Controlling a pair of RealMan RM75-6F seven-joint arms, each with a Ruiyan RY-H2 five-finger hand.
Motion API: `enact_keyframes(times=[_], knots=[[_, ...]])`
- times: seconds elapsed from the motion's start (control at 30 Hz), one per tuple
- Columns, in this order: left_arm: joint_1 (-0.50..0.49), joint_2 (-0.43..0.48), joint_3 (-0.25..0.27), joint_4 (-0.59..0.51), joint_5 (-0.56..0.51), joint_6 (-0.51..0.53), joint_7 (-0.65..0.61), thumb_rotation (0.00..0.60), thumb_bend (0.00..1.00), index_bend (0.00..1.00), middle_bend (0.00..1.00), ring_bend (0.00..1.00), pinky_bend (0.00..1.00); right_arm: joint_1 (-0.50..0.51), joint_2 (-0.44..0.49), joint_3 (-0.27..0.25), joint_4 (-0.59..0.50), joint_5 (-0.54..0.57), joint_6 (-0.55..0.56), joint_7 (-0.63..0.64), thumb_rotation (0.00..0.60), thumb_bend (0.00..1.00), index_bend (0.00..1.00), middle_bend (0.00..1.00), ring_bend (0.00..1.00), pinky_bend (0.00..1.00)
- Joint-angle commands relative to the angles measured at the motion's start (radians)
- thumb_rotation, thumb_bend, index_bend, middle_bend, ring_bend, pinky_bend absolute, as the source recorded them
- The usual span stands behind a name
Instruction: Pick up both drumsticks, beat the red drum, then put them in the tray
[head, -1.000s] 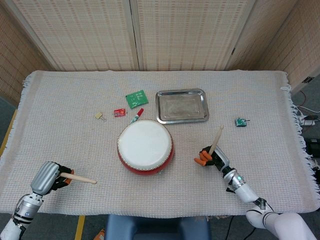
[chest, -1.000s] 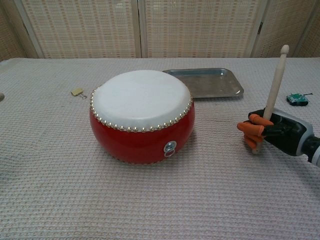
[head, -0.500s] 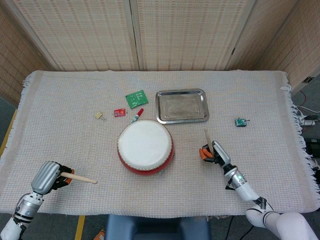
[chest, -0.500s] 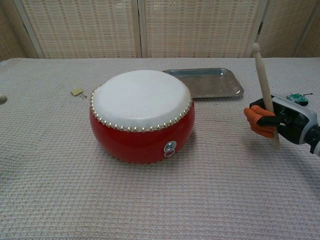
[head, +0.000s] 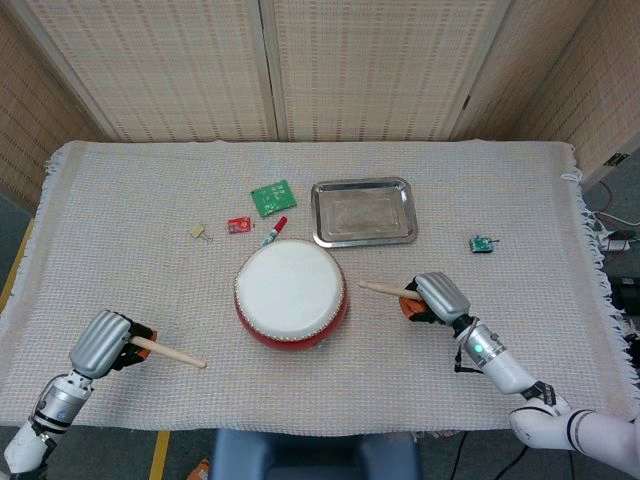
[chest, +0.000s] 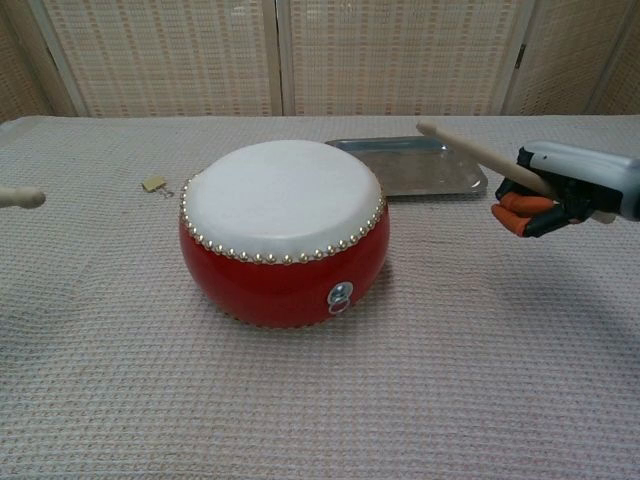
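1. Now, the right hand (head: 437, 296) is wrapped around the right drumstick (head: 384, 291), lifted clear of the cloth in the chest view. The stick's long axis runs roughly level, its tip pointing toward 9 o'clock at the red drum (head: 291, 293).

2. The red drum sits near the table's middle, at about 9 o'clock from the right hand. The stick's tip stops just short of the drum's rim, apart from it and a little above the white skin (chest: 283, 192). From here, a beat looks to need a short reach inward and a downward tip of the stick.

3. The left hand (head: 104, 343) grips the left drumstick (head: 170, 351) at the near left corner, with the drum at about 2 o'clock from it. That stick lies roughly level too, its tip aimed toward 3 o'clock, well apart from the drum. The chest view shows only its tip at the left edge.

4. The right hand is plainly the nearer of the two to the drum, so I judge it the likelier to strike first; the left has more ground to cover.

5. The tray (head: 325, 237) lies at 12 to 1 o'clock beyond the drum, nearer the right hand than the left, and holds nothing yet.
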Motion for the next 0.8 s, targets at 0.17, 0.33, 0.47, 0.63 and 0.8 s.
enact_keyframes(times=[0.17, 0.33, 0.47, 0.63, 0.8], knots=[[-0.100, 0.042, -0.066, -0.087, -0.015, -0.095, 0.096, 0.600, 0.71, 1.00, 1.00, 1.00, 1.00, 0.141, 0.222, 0.129, -0.243, 0.232, -0.221, -0.342, 0.600, 0.81, 1.00, 1.00, 1.00, 1.00], [-0.165, 0.043, -0.112, -0.141, -0.056, -0.177, 0.192, 0.600, 0.71, 1.00, 1.00, 1.00, 1.00, 0.236, 0.261, 0.161, -0.261, 0.351, -0.344, -0.442, 0.600, 0.81, 1.00, 1.00, 1.00, 1.00], [-0.210, 0.029, -0.137, -0.160, -0.095, -0.246, 0.277, 0.600, 0.71, 1.00, 1.00, 1.00, 1.00, 0.297, 0.262, 0.170, -0.261, 0.428, -0.395, -0.499, 0.600, 0.81, 1.00, 1.00, 1.00, 1.00], [-0.251, 0.025, -0.166, -0.190, -0.157, -0.317, 0.377, 0.600, 0.71, 1.00, 1.00, 1.00, 1.00, 0.372, 0.225, 0.142, -0.226, 0.512, -0.454, -0.571, 0.600, 0.81, 1.00, 1.00, 1.00, 1.00], [-0.277, 0.034, -0.194, -0.223, -0.228, -0.362, 0.409, 0.600, 0.71, 1.00, 1.00, 1.00, 1.00, 0.441, 0.160, 0.079, -0.166, 0.590, -0.495, -0.655, 0.600, 0.81, 1.00, 1.00, 1.00, 1.00]])
